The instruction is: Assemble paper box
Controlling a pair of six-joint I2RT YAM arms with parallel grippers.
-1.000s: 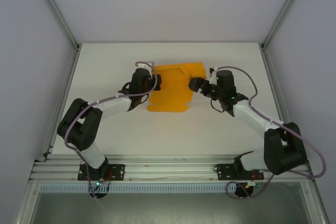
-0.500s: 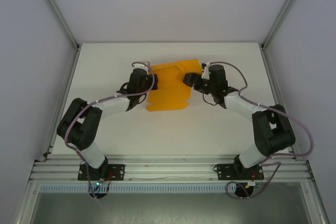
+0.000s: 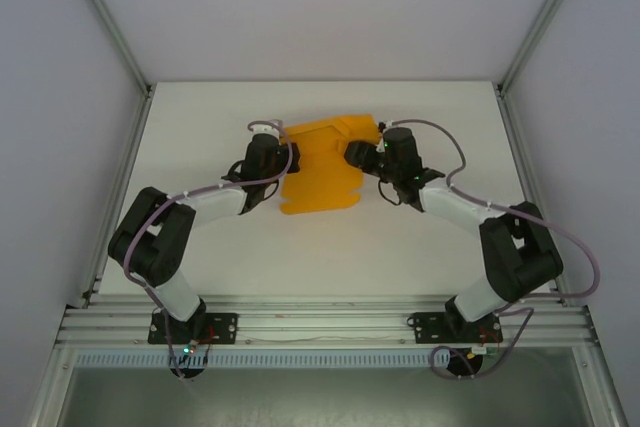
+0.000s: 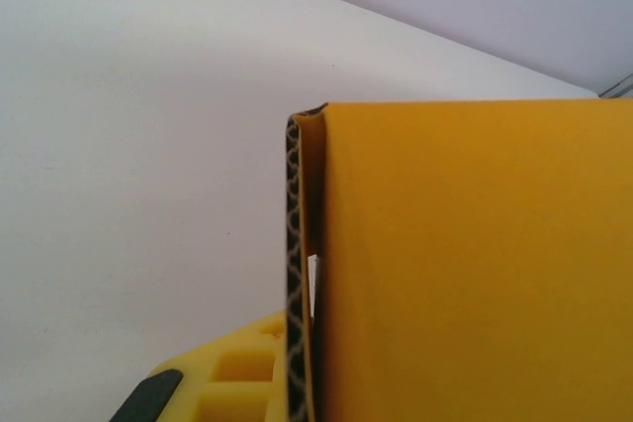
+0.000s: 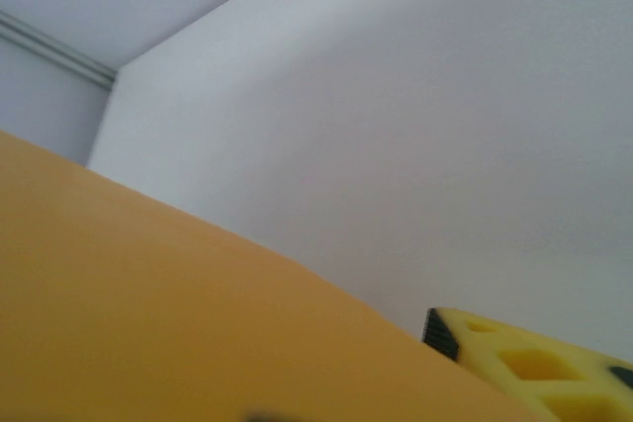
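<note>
Orange card is lying toward the far middle of the white counter (image 3: 400, 237). This is the paper box (image 3: 322, 172), not yet folded into shape and spreading mostly flat, with its far strip appearing to lift a little. It is sitting between the two arms, which are reaching in from either side.

The left arm (image 3: 205, 202) is meeting the sheet at its left edge, near the far corner. The left jaws are clenching on the paper box. In the left wrist view, a black patterned cut edge is running down the side of an upright orange panel. A yellow finger (image 4: 232, 382) is showing just below it, and bare counter is stretching away to the left.

The right arm (image 3: 460, 212) is touching the sheet's far right part. In the right wrist view, the card is sweeping blurred across the lower left, and one yellow finger (image 5: 534, 363) is poking out just beside its edge. The right jaws are standing open at the card's edge, not grasping it.
</note>
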